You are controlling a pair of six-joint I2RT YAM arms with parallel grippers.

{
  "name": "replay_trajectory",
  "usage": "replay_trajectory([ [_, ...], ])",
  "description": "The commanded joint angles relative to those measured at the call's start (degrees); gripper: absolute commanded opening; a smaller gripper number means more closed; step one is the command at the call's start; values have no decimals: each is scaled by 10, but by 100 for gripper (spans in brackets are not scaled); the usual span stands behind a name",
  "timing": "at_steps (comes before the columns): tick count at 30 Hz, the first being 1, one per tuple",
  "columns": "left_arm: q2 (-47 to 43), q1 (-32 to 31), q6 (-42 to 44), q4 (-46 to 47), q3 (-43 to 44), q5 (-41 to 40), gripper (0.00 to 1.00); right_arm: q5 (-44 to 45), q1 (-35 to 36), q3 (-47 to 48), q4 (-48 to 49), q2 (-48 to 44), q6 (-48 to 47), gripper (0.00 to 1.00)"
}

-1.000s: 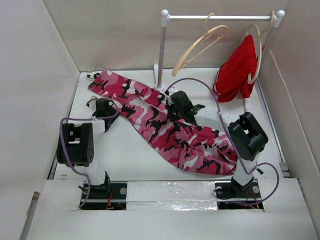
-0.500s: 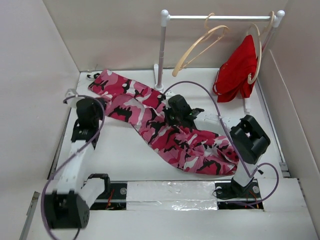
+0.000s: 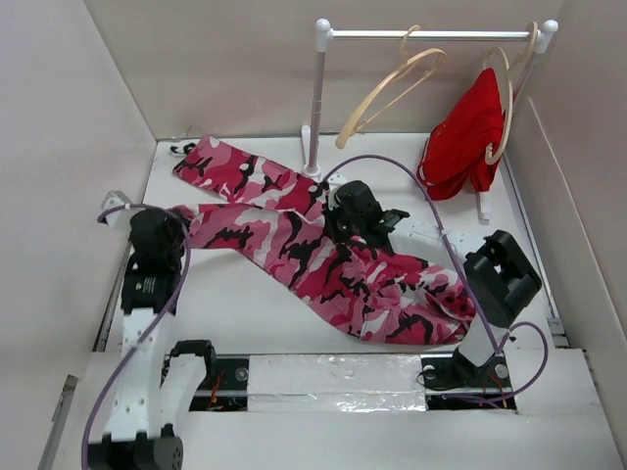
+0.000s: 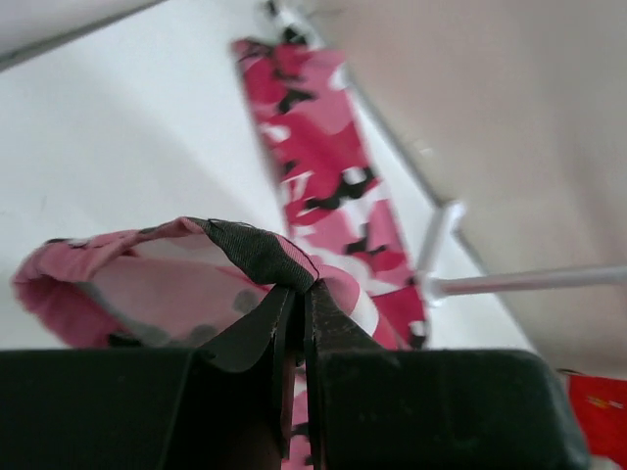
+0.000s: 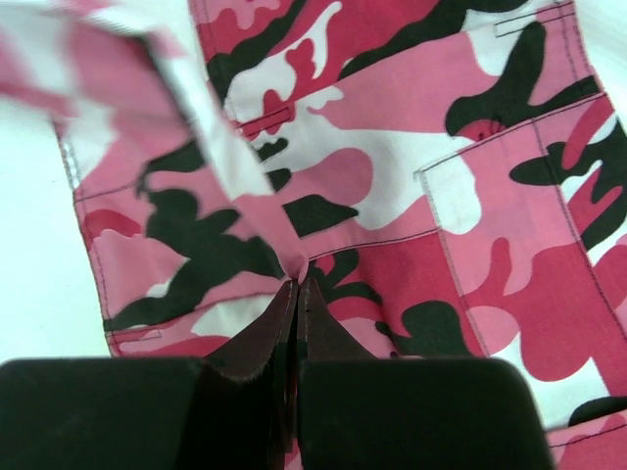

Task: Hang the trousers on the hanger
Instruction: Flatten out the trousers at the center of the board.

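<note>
The camouflage trousers [image 3: 323,257] lie spread across the table, with one leg running to the far left corner. My left gripper [image 3: 179,217] is shut on the hem of the other leg [image 4: 260,253] and holds it off the table at the left. My right gripper [image 3: 345,223] is shut on a fold of the trousers [image 5: 284,240] near their middle, lifting it slightly. The pale wooden hanger [image 3: 390,90] hangs empty on the rail at the back, apart from both grippers.
A white rack with a rail [image 3: 431,34] and post [image 3: 316,108] stands at the back. A red garment [image 3: 468,132] hangs on a second hanger [image 3: 506,103] at the rail's right end. White walls close in on three sides.
My left arm has stretched out and drawn the held trouser leg to the left and nearer. My right gripper has stayed on the trousers' middle, and the cloth there has shifted a little.
</note>
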Motion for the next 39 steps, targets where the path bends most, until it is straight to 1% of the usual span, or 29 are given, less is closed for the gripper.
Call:
replay_trajectory([
  [1,94,4,-17,49,-30,-33,2,-16,-11,5,20,13,-6,0],
  [2,155,4,-19,59,-21,-46,2,-16,-11,6,25,16,-6,0],
  [4,218,4,-27,66,25,-72,1,-14,-17,12,35,30,-2,0],
  [5,278,4,-22,70,45,-94,1,-10,-17,16,36,35,-1,0],
  [6,309,10,-19,67,64,-107,0,-9,-17,19,40,40,0,0],
  [7,337,16,-10,63,106,-117,0,-8,-17,30,40,51,2,0],
  [8,396,16,-4,58,130,-133,0,-9,-22,38,39,59,2,0],
  [9,427,25,1,51,153,-137,0,-5,-22,47,36,66,3,0],
  [10,454,33,5,31,204,-140,0,-2,-22,55,30,73,3,0],
  [11,507,33,19,26,229,-143,0,7,-15,73,27,89,3,0],
  [13,550,33,33,17,286,-149,0,12,-15,93,14,103,2,0],
  [14,579,33,41,20,298,-148,0,34,-10,102,10,110,2,0],
  [17,609,33,59,79,312,-126,0,56,-10,125,6,127,0,0],
  [19,628,33,75,117,332,-104,7,65,-10,136,12,134,-1,0],
  [21,671,33,77,118,363,-73,8,73,-10,145,14,142,0,0],
  [23,717,33,88,109,417,-41,19,77,-10,161,11,156,1,1],
  [25,740,33,91,86,459,-36,33,80,-15,179,2,168,1,10],
  [26,745,33,89,86,462,-48,41,85,-15,182,0,169,1,20],
  [27,740,27,88,91,458,-54,51,86,-15,184,-5,170,1,28],
  [28,734,27,90,109,444,-57,67,86,-15,184,-5,167,1,34],
  [29,715,27,88,114,437,-60,72,80,-15,181,-5,154,1,48],
  [31,694,22,77,120,415,-58,76,72,-15,174,-2,135,6,57],
  [32,668,22,58,120,403,-55,76,67,-15,165,-1,109,8,63],
  [34,631,-11,23,141,362,-52,75,60,-15,149,3,76,16,70],
  [35,582,-24,7,160,288,-28,74,55,-15,137,6,58,23,71],
  [36,555,-41,-24,191,247,-21,74,56,-15,103,10,13,29,71],
  [37,529,-62,-38,248,151,-17,73,61,-15,79,29,-12,43,71],
  [38,475,-112,-47,280,100,-19,73,77,-20,54,38,-41,52,67],
  [39,452,-139,-59,310,58,-26,72,84,-29,26,46,-99,61,62],
])
